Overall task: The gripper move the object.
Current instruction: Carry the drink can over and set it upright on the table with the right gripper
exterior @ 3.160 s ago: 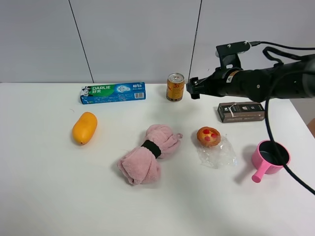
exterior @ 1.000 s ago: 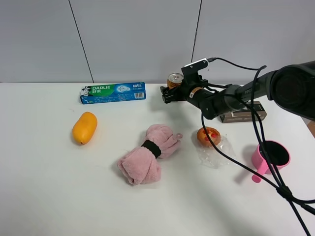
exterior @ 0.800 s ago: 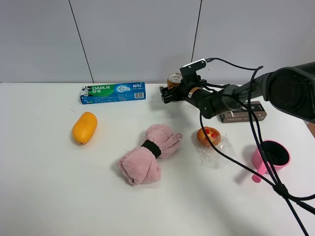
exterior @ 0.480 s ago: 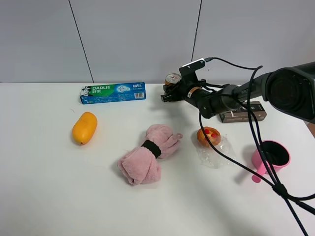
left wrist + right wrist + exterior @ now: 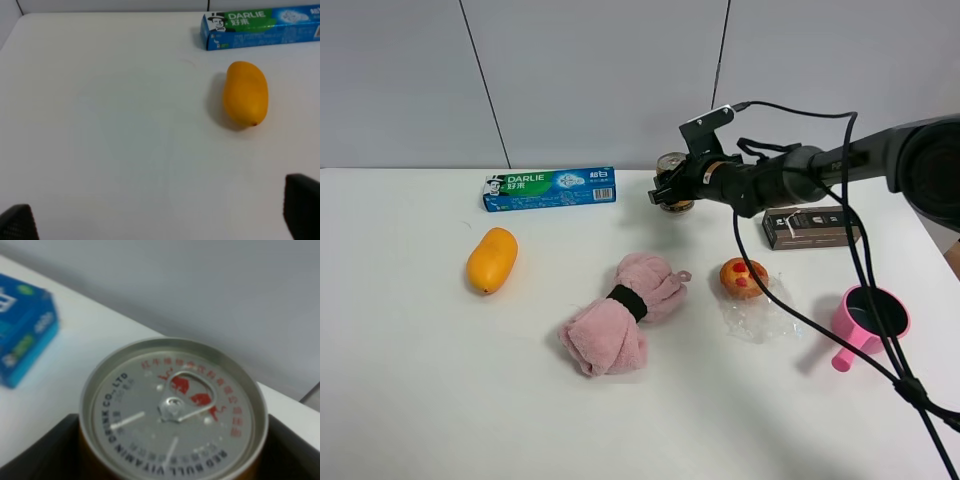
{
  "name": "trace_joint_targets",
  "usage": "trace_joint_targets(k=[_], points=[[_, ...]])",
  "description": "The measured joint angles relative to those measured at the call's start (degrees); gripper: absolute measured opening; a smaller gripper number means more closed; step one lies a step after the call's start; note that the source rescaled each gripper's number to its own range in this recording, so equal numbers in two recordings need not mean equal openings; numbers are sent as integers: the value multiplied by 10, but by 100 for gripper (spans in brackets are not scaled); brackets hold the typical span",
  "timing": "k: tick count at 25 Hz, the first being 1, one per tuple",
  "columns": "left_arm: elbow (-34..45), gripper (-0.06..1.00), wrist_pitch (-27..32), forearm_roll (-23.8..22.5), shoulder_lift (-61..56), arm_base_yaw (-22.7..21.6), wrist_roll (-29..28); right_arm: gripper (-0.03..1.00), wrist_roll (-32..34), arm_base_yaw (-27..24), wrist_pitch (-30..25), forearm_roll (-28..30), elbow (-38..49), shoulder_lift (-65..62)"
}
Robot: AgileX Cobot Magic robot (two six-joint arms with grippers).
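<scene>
The golden-orange can [image 5: 672,164] with a silver top stands at the back of the white table [image 5: 440,380]. In the right wrist view its top with the pull tab [image 5: 172,407] fills the frame. My right gripper [image 5: 667,193] reaches in from the right, with black fingers [image 5: 47,452] close against both sides of the can, shut on it. The gripper hides the can's middle in the high view. My left gripper [image 5: 160,220] is open and empty over bare table, and does not show in the high view.
An orange mango [image 5: 492,260] [image 5: 246,93] lies at the left, with a blue-green toothpaste box [image 5: 550,188] [image 5: 260,22] behind it. A pink rolled towel [image 5: 620,312] lies mid-table. A pastry on plastic [image 5: 745,278], a dark box [image 5: 810,228] and a pink cup [image 5: 868,318] are on the right.
My right arm swung left from beside the can until its jaws closed around it. In the last half second the wrist rose a little. The can has barely moved.
</scene>
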State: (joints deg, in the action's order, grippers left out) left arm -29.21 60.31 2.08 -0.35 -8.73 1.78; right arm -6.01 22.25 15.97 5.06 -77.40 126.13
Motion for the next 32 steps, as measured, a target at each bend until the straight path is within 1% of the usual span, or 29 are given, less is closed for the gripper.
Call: trace_joint_targets(k=[2, 9, 11, 12, 14, 16, 17, 19, 29, 32], points=[[0, 100, 0, 0, 0, 0, 0, 0, 0, 9, -37, 1, 0, -37], [0, 100, 0, 0, 0, 0, 0, 0, 0, 57, -129, 3, 0, -139], [0, 100, 0, 0, 0, 0, 0, 0, 0, 80, -152, 3, 0, -158], [0, 100, 0, 0, 0, 0, 0, 0, 0, 80, -152, 3, 0, -158], [0, 100, 0, 0, 0, 0, 0, 0, 0, 107, -172, 3, 0, -172], [0, 100, 0, 0, 0, 0, 0, 0, -1, 141, -177, 4, 0, -178], [0, 100, 0, 0, 0, 0, 0, 0, -1, 173, -182, 4, 0, -178], [0, 100, 0, 0, 0, 0, 0, 0, -1, 203, -183, 4, 0, -178], [0, 100, 0, 0, 0, 0, 0, 0, -1, 322, -184, 4, 3, -169], [0, 100, 0, 0, 0, 0, 0, 0, -1, 355, -172, 4, 3, -148]])
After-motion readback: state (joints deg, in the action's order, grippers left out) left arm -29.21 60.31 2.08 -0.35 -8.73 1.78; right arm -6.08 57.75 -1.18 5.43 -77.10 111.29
